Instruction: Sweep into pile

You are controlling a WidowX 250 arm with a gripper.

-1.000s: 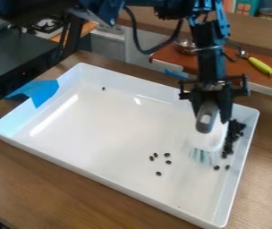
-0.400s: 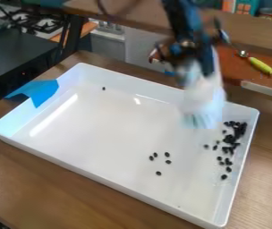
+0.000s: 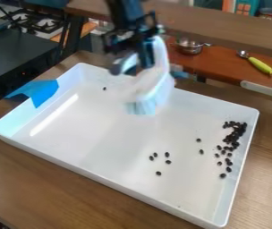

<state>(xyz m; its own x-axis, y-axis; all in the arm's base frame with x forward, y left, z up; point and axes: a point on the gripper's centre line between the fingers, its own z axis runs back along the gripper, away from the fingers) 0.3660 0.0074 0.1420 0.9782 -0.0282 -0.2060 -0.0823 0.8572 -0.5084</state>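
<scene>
Brush point(image 3: 153, 87) now nearer the blue tape point(image 3: 41, 92), clamped in the end effector point(image 3: 132, 61).

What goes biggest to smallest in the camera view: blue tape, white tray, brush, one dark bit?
1. White tray
2. Brush
3. Blue tape
4. One dark bit
</scene>
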